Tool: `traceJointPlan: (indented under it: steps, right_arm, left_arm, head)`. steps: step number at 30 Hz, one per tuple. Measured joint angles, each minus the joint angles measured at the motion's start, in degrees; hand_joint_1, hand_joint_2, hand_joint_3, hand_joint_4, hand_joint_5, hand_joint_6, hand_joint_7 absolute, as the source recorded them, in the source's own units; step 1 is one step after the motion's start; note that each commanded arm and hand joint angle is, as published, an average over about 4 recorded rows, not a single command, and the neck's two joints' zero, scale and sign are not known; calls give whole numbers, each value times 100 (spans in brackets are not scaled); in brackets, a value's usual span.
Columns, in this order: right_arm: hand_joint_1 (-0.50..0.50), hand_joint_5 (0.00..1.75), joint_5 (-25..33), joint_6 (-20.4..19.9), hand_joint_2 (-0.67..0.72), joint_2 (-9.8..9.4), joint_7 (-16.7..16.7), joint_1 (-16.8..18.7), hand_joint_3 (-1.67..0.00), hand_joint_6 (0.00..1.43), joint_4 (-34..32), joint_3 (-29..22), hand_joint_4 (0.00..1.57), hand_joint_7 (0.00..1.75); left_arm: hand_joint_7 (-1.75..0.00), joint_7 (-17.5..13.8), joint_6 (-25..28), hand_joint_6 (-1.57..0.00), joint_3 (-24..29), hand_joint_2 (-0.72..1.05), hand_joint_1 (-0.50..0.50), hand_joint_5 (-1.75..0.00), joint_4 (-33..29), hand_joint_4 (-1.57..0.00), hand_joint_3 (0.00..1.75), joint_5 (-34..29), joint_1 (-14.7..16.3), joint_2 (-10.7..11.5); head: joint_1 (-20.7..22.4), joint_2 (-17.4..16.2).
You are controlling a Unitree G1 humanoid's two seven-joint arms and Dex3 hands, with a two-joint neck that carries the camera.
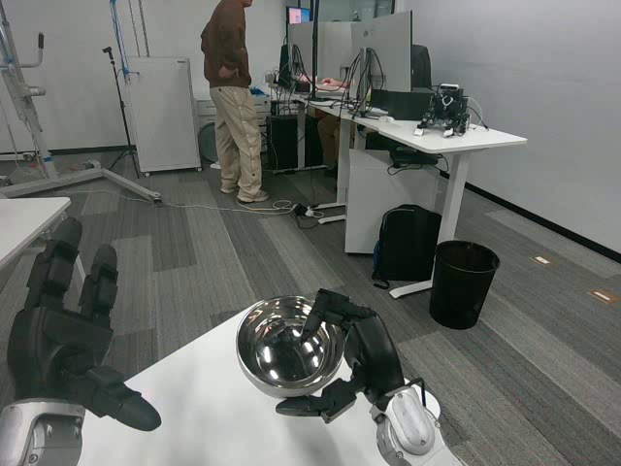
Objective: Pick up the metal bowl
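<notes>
Metal bowl (pixel 289 347) gripped by the right hand (pixel 351 364) above the white table's (pixel 209 413) far edge.
Fingers hook over the rim at the bowl's 3 o'clock, thumb underneath, pinching its wall. At its 9 o'clock the left hand (pixel 63 330) is raised, fingers spread, holding nothing. At 12 o'clock, far off, a person (pixel 235 97) stands by desks; a black bin (pixel 462 282) at 2 o'clock.

Beyond our white tabletop (pixel 209 408) we see a person (pixel 236 97) standing on the grey floor (pixel 243 252) near a white cabinet (pixel 165 112); a black bin (pixel 463 282) and a dark backpack (pixel 406 243) sit beside a white desk (pixel 456 141) with monitors (pixel 374 49)
</notes>
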Motion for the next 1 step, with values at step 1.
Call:
traceJointPlan:
  steps: [1]
  right_arm:
    - [17,136,0,0,-35,0,0,-2,-95,86,3,0,123,140]
  left_arm:
    - [-35,0,0,-3,0,-64,-50,0,5,-11,0,0,-2,-1]
  head:
    - [0,0]
